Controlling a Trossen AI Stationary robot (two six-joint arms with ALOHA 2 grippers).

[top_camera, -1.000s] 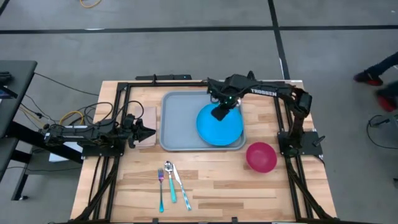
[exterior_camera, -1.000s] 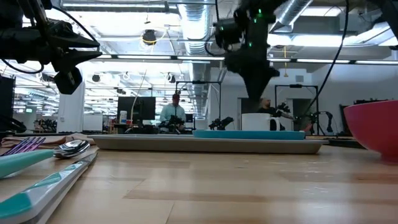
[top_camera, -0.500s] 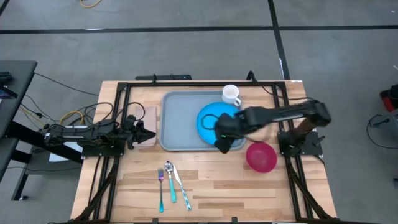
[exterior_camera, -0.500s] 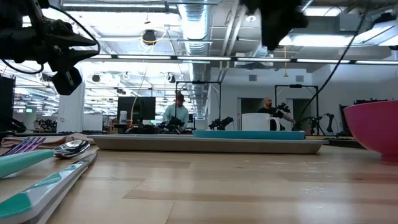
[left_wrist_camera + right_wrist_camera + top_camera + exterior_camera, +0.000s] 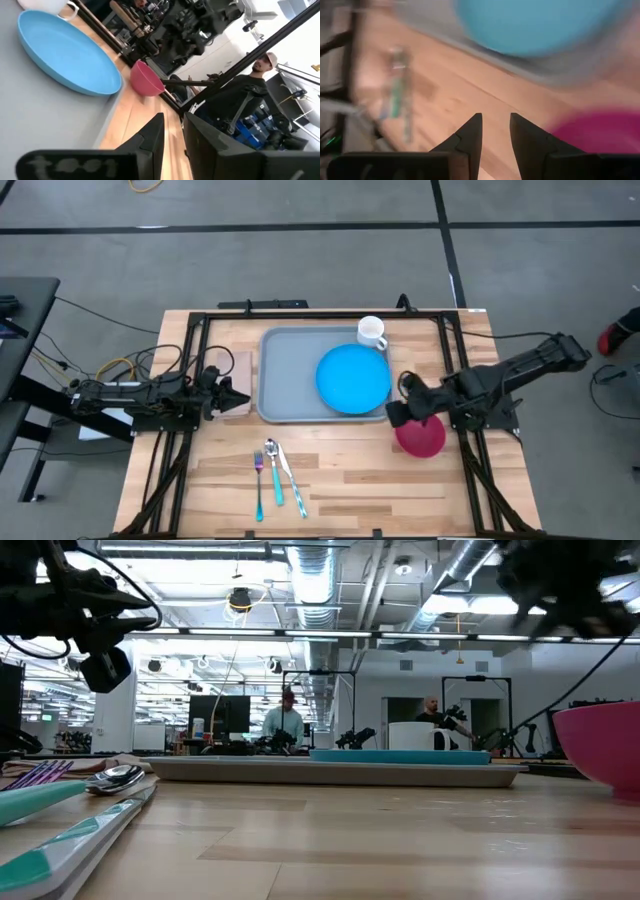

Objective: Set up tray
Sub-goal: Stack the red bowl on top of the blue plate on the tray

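The grey-blue tray (image 5: 290, 375) lies flat in the table's middle, also in the low view (image 5: 250, 771). The round blue plate (image 5: 353, 377) rests on its right half. A white mug (image 5: 371, 332) stands at its far right corner. My right gripper (image 5: 398, 414) hovers, partly open, high over the left rim of the pink bowl (image 5: 424, 436), which sits on the table right of the tray. In its wrist view the bowl (image 5: 600, 132) and plate (image 5: 545, 25) are blurred. My left gripper (image 5: 238, 393) waits, partly open, just left of the tray.
A fork (image 5: 258, 478), spoon (image 5: 273, 465) and knife (image 5: 291, 476) lie side by side near the table's front edge, left of centre. A folded pinkish cloth lies beside the left gripper. Black frame rails (image 5: 300, 315) border the work area. People show in the room beyond.
My right arm has swung from above the plate's far side toward the table's near right, drawing back and ending over the pink bowl's left rim. As it left, the white mug came into view at the tray's far right corner. Tray, plate and bowl have stayed put.
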